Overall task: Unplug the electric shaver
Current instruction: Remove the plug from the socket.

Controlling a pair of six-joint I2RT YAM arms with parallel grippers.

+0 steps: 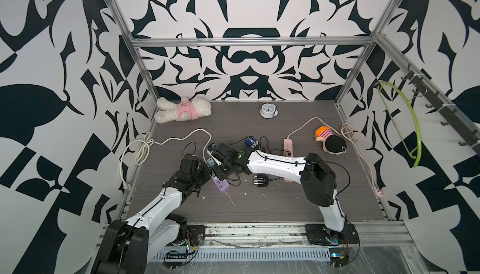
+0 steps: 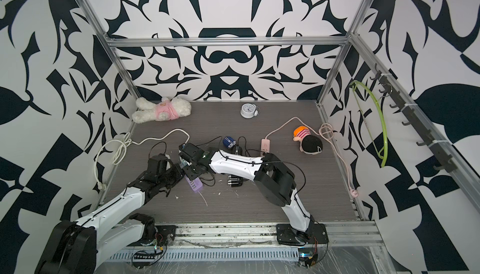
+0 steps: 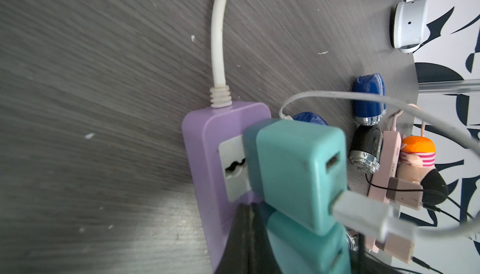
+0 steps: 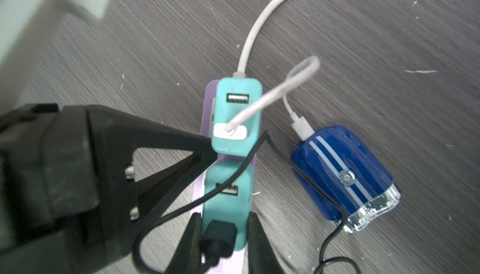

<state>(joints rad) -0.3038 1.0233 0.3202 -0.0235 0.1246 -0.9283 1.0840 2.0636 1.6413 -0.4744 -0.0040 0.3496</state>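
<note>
A purple power strip (image 1: 221, 185) (image 3: 202, 140) lies at mid-table with two teal USB adapters plugged into it. A blue electric shaver (image 4: 340, 171) lies beside the strip. Its white cable (image 4: 262, 104) runs to the far adapter (image 4: 239, 111). A black cable's plug (image 4: 218, 236) sits in the near adapter (image 4: 228, 207); where that cable ends is hidden. My right gripper (image 4: 224, 215) is shut on the near adapter, a finger against each side. My left gripper (image 3: 249, 223) is shut and empty, its tip pressing on the strip between the adapters.
A second blue shaver (image 1: 250, 141) and a black shaver (image 1: 260, 181) lie near a pink power strip (image 1: 288, 144). A doll (image 1: 330, 140), an alarm clock (image 1: 267, 110) and a plush bear (image 1: 181, 109) lie further back. Loose cables cross the table.
</note>
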